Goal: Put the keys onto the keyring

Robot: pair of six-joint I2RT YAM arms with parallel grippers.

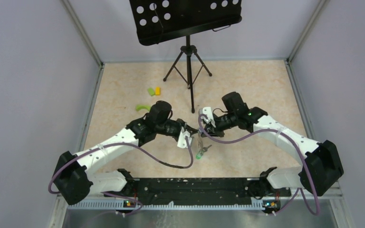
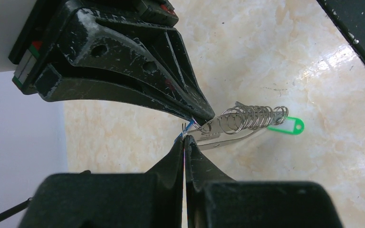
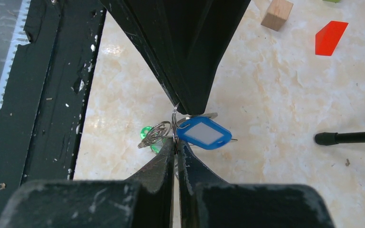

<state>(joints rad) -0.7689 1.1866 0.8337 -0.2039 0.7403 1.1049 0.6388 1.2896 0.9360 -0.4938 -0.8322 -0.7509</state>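
Note:
My two grippers meet tip to tip over the middle of the table. My left gripper [image 1: 190,130] [image 2: 184,139] is shut on a thin wire ring by the blue tag's edge. My right gripper [image 1: 203,125] [image 3: 175,142] is shut on a metal ring next to the blue-tagged key [image 3: 204,133]. A short chain of metal rings [image 2: 249,117] [image 3: 157,132] hangs from that spot, with a flat metal key [image 2: 217,138] and the green tag [image 2: 287,126] [image 1: 200,154] at its end, near the table. No dark oval loop of the keyring shows clearly.
A black tripod stand [image 1: 188,66] stands at the back; one leg tip [image 3: 349,137] lies close by. Loose green [image 1: 143,108], green and yellow [image 1: 154,90] blocks lie to the far left. A red block [image 3: 331,38] and a wooden block [image 3: 276,13] show in the right wrist view.

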